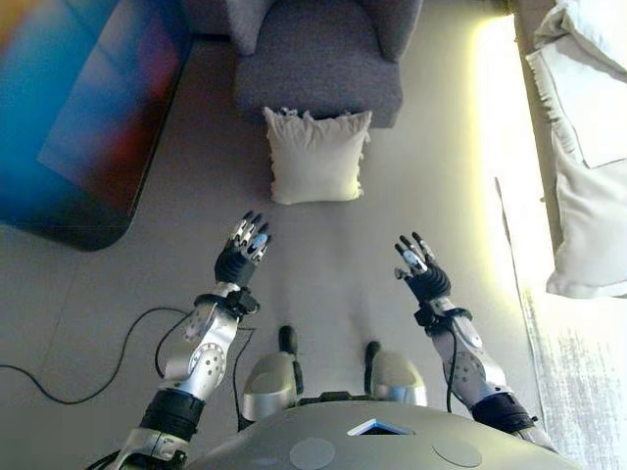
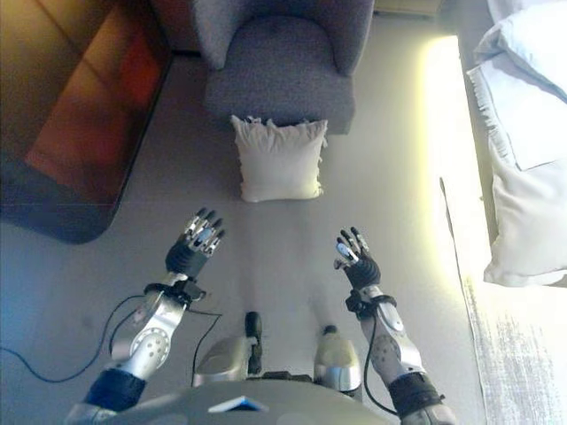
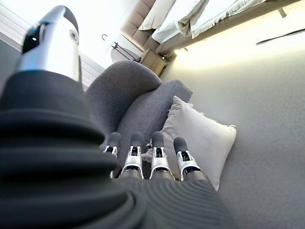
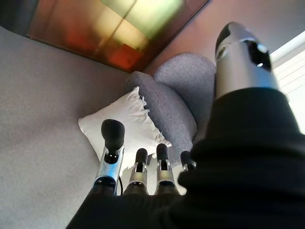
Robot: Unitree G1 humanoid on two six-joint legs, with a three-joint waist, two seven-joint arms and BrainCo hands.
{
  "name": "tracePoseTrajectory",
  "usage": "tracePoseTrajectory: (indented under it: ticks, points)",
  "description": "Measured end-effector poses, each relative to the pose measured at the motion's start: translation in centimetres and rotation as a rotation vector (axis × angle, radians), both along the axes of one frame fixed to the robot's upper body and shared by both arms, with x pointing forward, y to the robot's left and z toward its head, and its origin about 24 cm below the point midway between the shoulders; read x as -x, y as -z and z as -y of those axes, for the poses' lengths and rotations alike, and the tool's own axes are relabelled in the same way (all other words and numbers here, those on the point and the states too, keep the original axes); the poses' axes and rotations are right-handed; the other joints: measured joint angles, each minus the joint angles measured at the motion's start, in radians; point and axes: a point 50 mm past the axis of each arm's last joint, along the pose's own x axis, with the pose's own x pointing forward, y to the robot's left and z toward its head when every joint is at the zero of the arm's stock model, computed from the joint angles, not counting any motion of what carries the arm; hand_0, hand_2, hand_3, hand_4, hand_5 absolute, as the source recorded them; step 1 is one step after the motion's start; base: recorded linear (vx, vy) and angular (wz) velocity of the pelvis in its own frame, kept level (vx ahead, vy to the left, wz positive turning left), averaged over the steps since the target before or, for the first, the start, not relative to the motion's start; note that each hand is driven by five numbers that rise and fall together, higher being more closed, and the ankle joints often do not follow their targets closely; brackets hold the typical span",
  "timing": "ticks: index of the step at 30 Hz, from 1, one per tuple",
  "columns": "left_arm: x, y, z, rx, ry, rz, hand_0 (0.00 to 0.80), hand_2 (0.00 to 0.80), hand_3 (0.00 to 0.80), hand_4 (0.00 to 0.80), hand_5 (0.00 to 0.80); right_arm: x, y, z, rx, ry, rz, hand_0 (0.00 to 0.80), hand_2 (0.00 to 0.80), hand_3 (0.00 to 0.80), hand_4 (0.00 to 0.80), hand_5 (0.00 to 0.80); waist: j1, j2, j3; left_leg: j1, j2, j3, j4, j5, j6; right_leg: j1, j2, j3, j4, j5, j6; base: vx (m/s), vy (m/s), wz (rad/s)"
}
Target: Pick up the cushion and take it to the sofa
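Observation:
A cream cushion [image 1: 315,155] with frilled edges stands on the grey floor, leaning against the front of a grey armchair [image 1: 318,59]. It also shows in the left wrist view [image 3: 202,136] and the right wrist view [image 4: 121,121]. My left hand [image 1: 242,252] is open and empty, held above the floor short of the cushion and to its left. My right hand [image 1: 421,269] is open and empty, short of the cushion and to its right. Both hands are clear of the cushion.
A bed with white bedding [image 1: 588,147] runs along the right side, with a lit strip of floor beside it. A dark glossy panel [image 1: 88,117] lies at the left. A black cable [image 1: 98,387] trails on the floor at the lower left.

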Motion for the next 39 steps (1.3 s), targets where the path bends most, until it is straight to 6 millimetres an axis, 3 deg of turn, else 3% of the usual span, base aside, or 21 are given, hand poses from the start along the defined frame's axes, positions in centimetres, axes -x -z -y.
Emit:
tracePoseTrajectory:
  ticks: [1, 4, 6, 8, 9, 11, 12, 14, 16, 20, 21, 23, 24, 25, 27, 30, 31, 33, 35, 38, 39]
  points:
    - [0.1, 0.0, -0.3, -0.002, -0.009, -0.001, 0.0, 0.0, 0.0, 0.0, 0.0, 0.5, 0.3, 0.0, -0.004, 0.006, -0.017, 0.0, 0.0, 0.0, 0.0, 0.0, 0.001, 0.002, 0.0, 0.009, -0.006, -0.012, -0.002, -0.002, 0.006, -0.024, -0.006, 0.005, 0.059, 0.027, -0.014, 0.22, -0.01, 0.24]
    - [0.7, 0.3, -1.7, -0.033, -0.038, -0.02, 0.0, 0.0, 0.0, 0.0, 0.0, 1.0, 0.6, -0.1, -0.013, 0.013, -0.03, 0.0, 0.0, 0.0, 0.0, 0.0, 0.003, -0.009, 0.0, 0.013, -0.013, -0.025, -0.003, 0.003, 0.018, -0.063, 0.001, 0.009, 0.042, -0.018, -0.011, 0.229, -0.096, 0.14]
    - [0.8, 0.4, -1.8, -0.04, -0.037, -0.029, 0.0, 0.0, 0.0, 0.0, 0.0, 0.8, 0.3, 0.2, -0.01, 0.025, -0.011, 0.0, 0.0, 0.0, 0.0, 0.0, -0.004, -0.014, 0.0, -0.004, -0.027, -0.037, 0.001, 0.005, 0.021, -0.074, 0.004, 0.028, -0.107, -0.039, -0.002, 0.309, -0.16, 0.18]
    - [0.6, 0.3, -1.6, -0.037, -0.026, -0.023, 0.0, 0.0, 0.0, 0.0, 0.0, 0.6, 0.1, 0.2, -0.009, 0.03, 0.002, 0.0, 0.0, 0.0, 0.0, 0.0, -0.031, -0.022, 0.004, -0.036, -0.043, -0.063, 0.016, 0.004, 0.02, -0.088, -0.007, 0.087, -0.265, -0.019, 0.032, 0.414, -0.146, 0.39]
    - [0.6, 0.4, -1.4, -0.034, -0.018, -0.024, 0.0, 0.0, 0.0, 0.0, 0.0, 0.6, 0.2, 0.3, -0.009, 0.032, -0.001, 0.0, 0.0, 0.0, 0.0, 0.0, -0.037, -0.027, 0.007, -0.041, -0.048, -0.076, 0.013, 0.004, 0.019, -0.088, -0.011, 0.109, -0.343, -0.001, 0.059, 0.445, -0.135, 0.51]
    - [0.9, 0.9, -0.9, -0.029, 0.004, -0.045, 0.0, 0.0, 0.0, 0.0, 0.0, 0.9, 0.6, 0.5, -0.007, 0.043, -0.022, 0.0, 0.0, 0.0, 0.0, 0.0, -0.059, -0.031, 0.01, -0.035, -0.044, -0.119, -0.002, -0.003, 0.003, -0.044, -0.001, 0.107, -0.443, 0.085, 0.073, 0.438, -0.141, 0.57]
    - [1.0, 1.1, -0.5, -0.024, 0.023, -0.053, 0.0, 0.0, 0.0, 0.0, 0.0, 1.2, 0.8, 1.0, -0.006, 0.065, -0.031, 0.0, 0.0, 0.0, 0.0, 0.0, -0.069, -0.036, 0.014, -0.02, -0.052, -0.126, 0.01, -0.011, -0.004, -0.024, 0.0, 0.09, -0.46, 0.113, 0.064, 0.425, -0.152, 0.51]
    - [1.9, 1.8, 0.6, 0.015, 0.04, -0.077, 0.0, 0.0, 0.0, 0.0, 0.0, 1.4, 0.6, 2.0, 0.023, 0.079, -0.027, 0.0, 0.0, 0.0, 0.0, 0.0, -0.086, -0.033, 0.015, 0.02, -0.065, -0.082, 0.179, -0.122, -0.003, -0.012, -0.004, 0.059, -0.412, 0.136, 0.038, 0.447, -0.147, 0.15]
    - [2.1, 2.1, 1.0, 0.037, 0.034, -0.084, 0.0, 0.0, 0.0, 0.0, 0.0, 1.6, 0.5, 3.2, 0.059, 0.095, -0.03, 0.0, 0.0, 0.0, 0.0, 0.0, -0.107, -0.012, 0.012, 0.091, -0.054, -0.066, 0.145, -0.211, -0.006, -0.028, 0.01, 0.025, -0.312, 0.091, -0.001, 0.486, -0.128, 0.06]
    - [2.3, 2.0, 0.4, -0.005, 0.03, -0.083, 0.0, 0.0, 0.0, 0.0, 0.0, 2.1, 0.9, 2.5, 0.037, 0.092, -0.05, 0.0, 0.0, 0.0, 0.0, 0.0, -0.11, -0.036, 0.0, 0.127, -0.04, -0.078, 0.112, -0.22, -0.019, -0.104, 0.018, 0.059, -0.15, 0.018, 0.004, 0.52, -0.183, -0.04]
    - [2.2, 2.0, 0.1, -0.015, 0.026, -0.085, 0.0, 0.0, 0.0, 0.0, 0.0, 2.1, 0.9, 2.0, 0.032, 0.073, -0.053, 0.0, 0.0, 0.0, 0.0, 0.0, -0.113, -0.042, -0.01, 0.134, -0.023, -0.087, 0.101, -0.226, -0.03, -0.129, 0.032, 0.061, -0.12, 0.016, 0.006, 0.465, -0.221, -0.04]
    - [2.5, 2.1, -0.2, -0.026, 0.016, -0.101, 0.0, 0.0, 0.0, 0.0, 0.0, 2.3, 1.1, 1.5, 0.025, 0.046, -0.074, 0.0, 0.0, 0.0, 0.0, 0.0, -0.115, -0.018, -0.038, 0.163, 0.039, -0.088, 0.091, -0.241, -0.07, -0.125, 0.088, 0.076, -0.154, 0.02, 0.009, 0.407, -0.215, 0.0]
    - [2.6, 1.9, -0.3, -0.021, 0.009, -0.105, 0.0, 0.0, 0.0, 0.0, 0.0, 2.3, 1.0, 1.5, 0.027, 0.038, -0.076, 0.0, 0.0, 0.0, 0.0, 0.0, -0.116, -0.017, -0.062, 0.176, 0.068, -0.09, 0.092, -0.248, -0.099, -0.102, 0.109, 0.064, -0.188, 0.009, -0.041, 0.336, -0.198, 0.12]
    - [2.6, 2.0, -0.2, -0.01, 0.006, -0.108, 0.0, 0.0, 0.0, 0.0, 0.0, 2.3, 0.9, 1.7, 0.031, 0.039, -0.076, 0.0, 0.0, 0.0, 0.0, 0.0, -0.117, -0.004, -0.079, 0.164, 0.093, -0.09, 0.129, -0.25, -0.114, -0.091, 0.129, 0.046, -0.18, -0.003, -0.066, 0.385, -0.239, 0.16]
    - [1.9, 1.4, 0.0, -0.008, 0.008, -0.083, 0.0, 0.0, 0.0, 0.0, 0.0, 1.6, 0.6, 1.8, 0.036, 0.031, -0.056, 0.0, 0.0, 0.0, 0.0, 0.0, -0.115, -0.027, -0.098, 0.08, 0.098, -0.083, 0.327, -0.2, -0.13, -0.078, 0.135, 0.041, -0.167, -0.039, -0.103, 0.386, -0.252, -0.02]
    - [2.0, 1.6, 0.5, 0.008, 0.001, -0.091, 0.0, 0.0, 0.0, 0.0, 0.0, 0.7, -0.1, 2.2, 0.062, 0.012, -0.018, 0.0, 0.0, 0.0, 0.0, 0.0, -0.087, -0.061, -0.118, -0.042, 0.094, -0.089, 0.578, -0.028, -0.093, -0.005, 0.137, 0.028, -0.214, -0.059, -0.148, 0.273, -0.137, -0.12]
    - [1.7, 1.4, 0.8, 0.012, 0.011, -0.081, 0.0, 0.0, 0.0, 0.0, 0.0, 0.7, -0.1, 2.4, 0.065, 0.014, -0.02, 0.0, 0.0, 0.0, 0.0, 0.0, -0.083, -0.065, -0.116, -0.083, 0.091, -0.088, 0.639, -0.039, -0.071, 0.03, 0.139, 0.026, -0.239, -0.059, -0.158, 0.281, -0.034, 0.06]
    - [2.0, 1.6, 0.9, 0.013, 0.017, -0.09, 0.0, 0.0, 0.0, 0.0, 0.0, 0.8, 0.0, 2.5, 0.067, 0.011, -0.019, 0.0, 0.0, 0.0, 0.0, 0.0, -0.077, -0.083, -0.12, -0.132, 0.063, -0.072, 0.601, -0.043, -0.071, 0.083, 0.144, 0.027, -0.289, -0.055, -0.171, 0.31, 0.031, -0.09]
    - [2.7, 2.1, 0.7, 0.012, 0.01, -0.115, 0.0, 0.0, 0.0, 0.0, 0.0, 1.2, 0.2, 2.5, 0.063, 0.006, -0.024, 0.0, 0.0, 0.0, 0.0, 0.0, -0.058, -0.072, -0.123, -0.16, 0.058, -0.058, 0.436, -0.043, -0.071, 0.135, 0.175, 0.029, -0.338, -0.052, -0.182, 0.338, 0.092, -0.19]
    - [2.8, 2.1, 0.7, 0.012, 0.009, -0.116, 0.0, 0.0, 0.0, 0.0, 0.0, 1.7, 0.5, 2.6, 0.066, 0.006, -0.042, 0.0, 0.0, 0.0, 0.0, 0.0, -0.024, -0.056, -0.114, -0.163, 0.053, -0.086, 0.139, -0.023, -0.055, 0.185, 0.216, 0.047, -0.382, -0.048, -0.191, 0.425, 0.1, -0.29]
    - [3.0, 2.3, 0.6, 0.011, 0.004, -0.124, 0.0, 0.0, 0.0, 0.0, 0.0, 1.9, 0.6, 2.7, 0.069, 0.003, -0.047, 0.0, 0.0, 0.0, 0.0, 0.0, -0.003, -0.048, -0.109, -0.161, 0.054, -0.119, 0.045, -0.009, -0.06, 0.205, 0.232, 0.071, -0.403, -0.063, -0.182, 0.519, 0.079, -0.48]
